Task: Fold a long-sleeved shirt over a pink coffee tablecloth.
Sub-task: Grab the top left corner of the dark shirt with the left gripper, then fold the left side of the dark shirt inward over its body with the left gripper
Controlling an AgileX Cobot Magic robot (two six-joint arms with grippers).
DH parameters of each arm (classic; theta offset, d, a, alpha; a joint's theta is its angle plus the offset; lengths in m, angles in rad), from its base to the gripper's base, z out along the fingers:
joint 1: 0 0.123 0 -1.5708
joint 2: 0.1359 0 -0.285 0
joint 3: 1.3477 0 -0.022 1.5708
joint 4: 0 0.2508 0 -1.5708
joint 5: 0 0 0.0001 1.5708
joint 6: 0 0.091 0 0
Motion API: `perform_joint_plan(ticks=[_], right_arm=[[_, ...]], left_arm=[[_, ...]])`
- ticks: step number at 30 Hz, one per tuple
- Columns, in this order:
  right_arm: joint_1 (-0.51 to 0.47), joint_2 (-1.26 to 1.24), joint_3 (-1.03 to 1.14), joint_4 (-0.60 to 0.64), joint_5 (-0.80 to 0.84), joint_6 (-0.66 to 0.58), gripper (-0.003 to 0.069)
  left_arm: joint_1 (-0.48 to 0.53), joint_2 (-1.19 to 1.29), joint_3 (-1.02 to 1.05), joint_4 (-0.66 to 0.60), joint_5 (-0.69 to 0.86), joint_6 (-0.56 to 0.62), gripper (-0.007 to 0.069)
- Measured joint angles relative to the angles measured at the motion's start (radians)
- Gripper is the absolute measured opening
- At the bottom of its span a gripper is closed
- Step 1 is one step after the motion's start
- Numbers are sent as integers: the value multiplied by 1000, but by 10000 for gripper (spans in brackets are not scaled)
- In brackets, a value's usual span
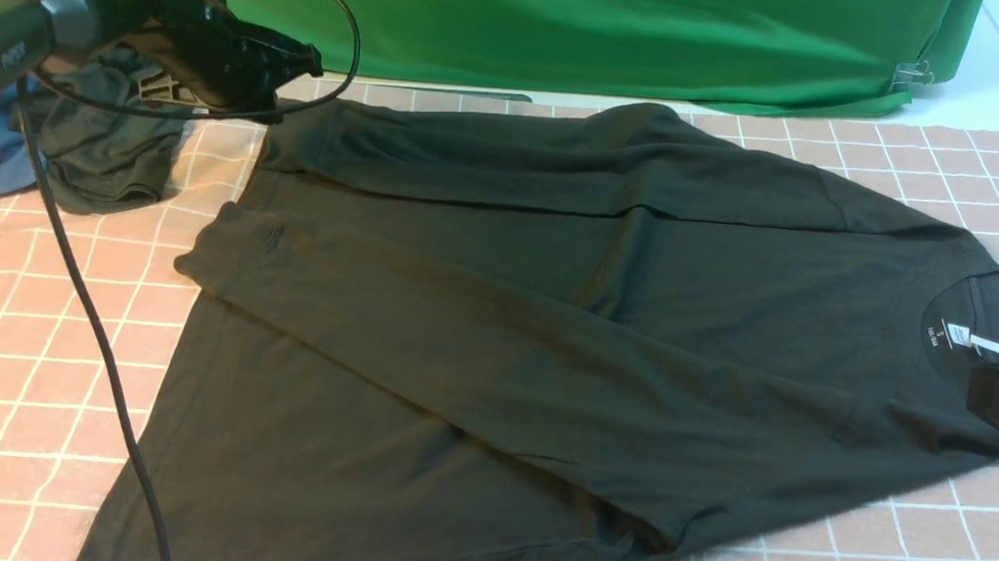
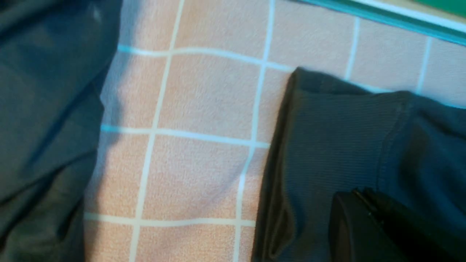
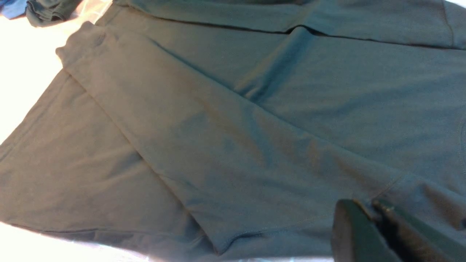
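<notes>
On the tablecloth (image 1: 29,368) in front of you, the shirt (image 1: 548,338) lies flat with its collar (image 1: 970,309) toward your right and its hem toward your left. Both sleeves are folded in: the far sleeve (image 1: 518,153) lies along the back edge, and the near sleeve (image 1: 460,331) crosses the body at a slant. I judge that first stage done.

Your left fingers (image 2: 356,225) are pressed together by the ribbed cuff (image 2: 335,138) at the far left corner. You cannot tell from these views whether they pinch it. Your right fingers (image 3: 356,233) hover high above the table, clear of the shirt, drawn close together. No cloth is caught between them.

What is left, as I read it, is the body itself. It is at full length and full width, with no lengthwise or crosswise fold in it. The near hem corner fans out wide and will need bringing in. The small dark garment (image 1: 108,160) lies apart at the far left, clear of the shirt.
</notes>
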Motion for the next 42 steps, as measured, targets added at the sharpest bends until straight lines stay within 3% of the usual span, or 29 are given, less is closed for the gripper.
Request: perform_joint_plan(ticks=[7,13,20,24,27,32,34,42], right_arm=[[0,0,0,0,0,0,91],[0,0,0,0,0,0,91],[0,0,0,0,0,0,91],[0,0,0,0,0,0,91],[0,0,0,0,0,0,91],[0,0,0,0,0,0,91],[0,0,0,0,0,0,91],[0,0,0,0,0,0,101]], left_arm=[[0,18,0,40,5,1,23],[0,38,0,67,8,4,120],[0,60,0,68,8,4,290],[0,68,0,68,7,4,318],[0,68,0,68,7,5,269],[0,67,0,69,7,29,76],[0,63,0,78,11,30,34],[0,35,0,145,27,32,26]])
